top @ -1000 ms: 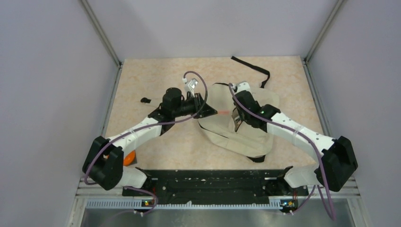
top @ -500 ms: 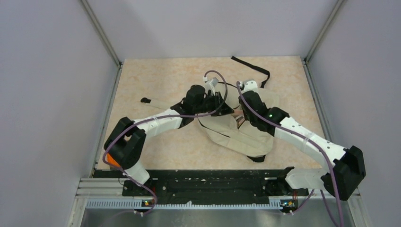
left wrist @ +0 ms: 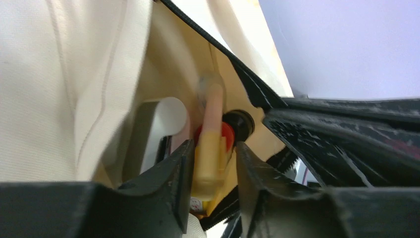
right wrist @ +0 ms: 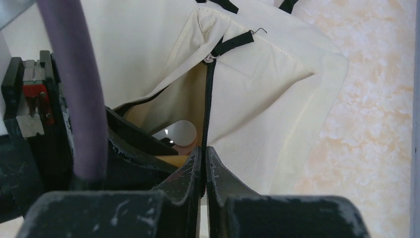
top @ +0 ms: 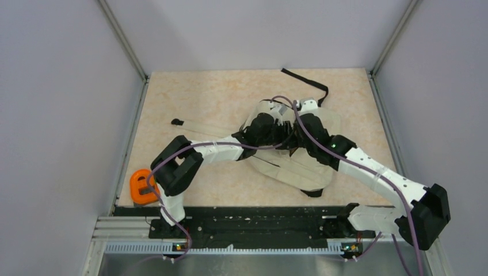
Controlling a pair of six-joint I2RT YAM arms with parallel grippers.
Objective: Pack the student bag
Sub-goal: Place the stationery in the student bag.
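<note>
The student bag (top: 299, 169) lies flat at mid-table, cream with black zippers, its opening towards the arms. My left gripper (top: 282, 133) reaches into the opening. In the left wrist view it (left wrist: 213, 163) is partly open around a yellow stick-shaped object (left wrist: 208, 158) with a pink end and a red part, inside the bag (left wrist: 74, 74). My right gripper (right wrist: 203, 163) is shut on the bag's black zipper edge (right wrist: 207, 99) and holds the opening up. A white rounded item (right wrist: 181, 133) lies inside the bag (right wrist: 267, 84).
An orange object (top: 141, 187) sits at the table's near left edge. A beige strap with a black end (top: 177, 122) runs left from the bag. A black strap (top: 311, 85) loops at the far side. Grey walls enclose the table.
My left arm has swung right and pushed its gripper with the yellow object into the bag's opening. The orange object at the near left is uncovered now. The right gripper has taken hold.
</note>
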